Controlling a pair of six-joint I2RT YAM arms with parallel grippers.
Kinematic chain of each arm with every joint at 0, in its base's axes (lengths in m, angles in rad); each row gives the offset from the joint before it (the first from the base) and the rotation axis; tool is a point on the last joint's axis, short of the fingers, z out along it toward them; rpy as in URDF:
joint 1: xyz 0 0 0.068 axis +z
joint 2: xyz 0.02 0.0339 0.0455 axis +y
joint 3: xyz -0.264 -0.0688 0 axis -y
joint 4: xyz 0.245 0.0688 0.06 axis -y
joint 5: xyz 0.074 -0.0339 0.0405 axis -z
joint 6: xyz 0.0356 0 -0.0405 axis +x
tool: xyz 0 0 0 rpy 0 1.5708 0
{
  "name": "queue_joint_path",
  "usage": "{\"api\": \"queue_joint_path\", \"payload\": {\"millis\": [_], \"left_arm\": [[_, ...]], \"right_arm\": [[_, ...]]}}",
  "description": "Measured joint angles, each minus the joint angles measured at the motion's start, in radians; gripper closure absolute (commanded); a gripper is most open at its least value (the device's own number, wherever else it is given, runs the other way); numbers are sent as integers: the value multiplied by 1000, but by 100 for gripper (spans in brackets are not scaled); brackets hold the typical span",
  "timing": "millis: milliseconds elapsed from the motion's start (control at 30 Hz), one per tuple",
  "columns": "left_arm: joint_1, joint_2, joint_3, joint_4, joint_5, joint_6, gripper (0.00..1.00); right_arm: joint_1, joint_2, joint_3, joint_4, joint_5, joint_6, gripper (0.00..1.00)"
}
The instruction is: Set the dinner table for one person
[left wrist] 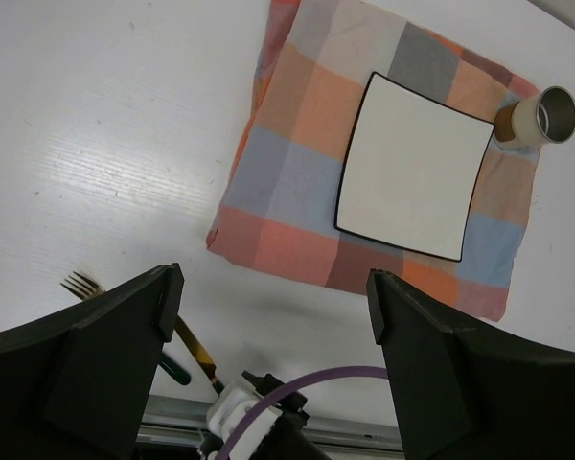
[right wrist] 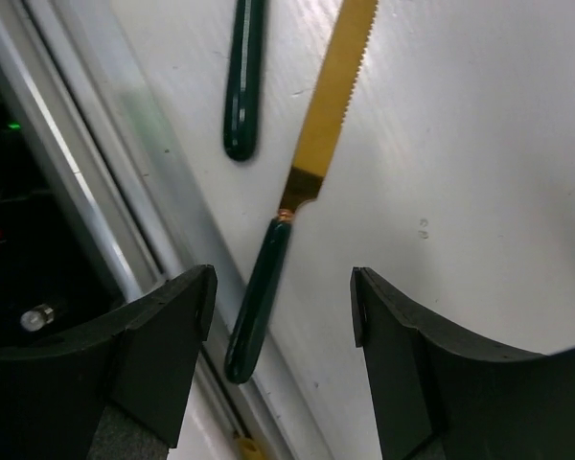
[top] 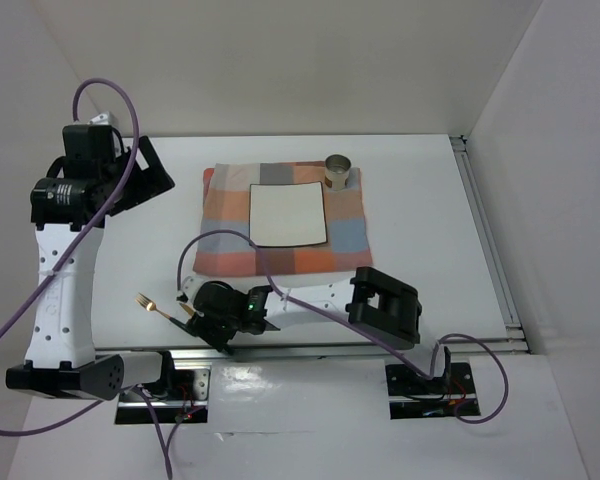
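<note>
Right tool (right wrist: 281, 278): jaws spread wide, nothing held. It hangs low over a knife (right wrist: 297, 187), the dark green handle lying in the gap between the two fingers, no contact visible. Gold serrated blade points away from the wrist. A second green handle, judged to belong to the fork (top: 155, 306), lies just beside the knife, apart from it. Both sit close to the aluminium rail at the near left edge of the bench (top: 420, 230).

Left tool (left wrist: 273, 287): jaws wide, empty, raised high over the left side of the bench, looking down on the setting.

Further out: checked cloth (top: 285, 255) in orange, blue and grey, spread flat mid-bench. Square white plate (top: 287, 214) lies on it, roughly centred. Small cup (top: 338, 170) sits on the cloth's far right corner, just beside the plate, not touching.

Progress, as judged: cloth, plate and cup look placed. Knife and fork are not; they lie well apart from the plate, off the cloth. The step in hand reads as picking up the knife, grip not yet closed. Left to do: carry the knife to the plate's side, then the fork. Perhaps past halfway.

Writing: no brand, label or lettering legible on cutlery, cup, plate or cloth.
</note>
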Motion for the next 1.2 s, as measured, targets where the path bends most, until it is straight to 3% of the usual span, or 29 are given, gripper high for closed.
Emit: {"api": "queue_joint_path", "payload": {"millis": [167, 300, 333, 367, 467, 500, 533, 900, 1200], "left_arm": [[0, -3, -10, 1, 1, 0, 3], [0, -3, -11, 1, 7, 0, 3], [0, -4, -12, 1, 8, 0, 3], [0, -5, -13, 2, 8, 1, 3], [0, -10, -19, 1, 10, 1, 3], [0, -10, -21, 2, 10, 2, 3], [0, -10, -23, 2, 11, 2, 3], [0, -10, -24, 6, 35, 2, 3], [0, -14, -47, 28, 29, 0, 1]], "right_arm": [[4, 54, 12, -2, 60, -6, 32], [25, 76, 30, 0, 127, -13, 44], [30, 79, 33, 0, 139, -15, 50], [35, 81, 36, 0, 150, -14, 63], [46, 87, 42, 1, 167, -10, 84], [49, 87, 43, 1, 176, -9, 96], [50, 87, 43, 0, 183, -8, 99], [6, 38, 12, -61, 195, 39, 100], [-177, -333, -163, -165, 227, 134, 100]]}}
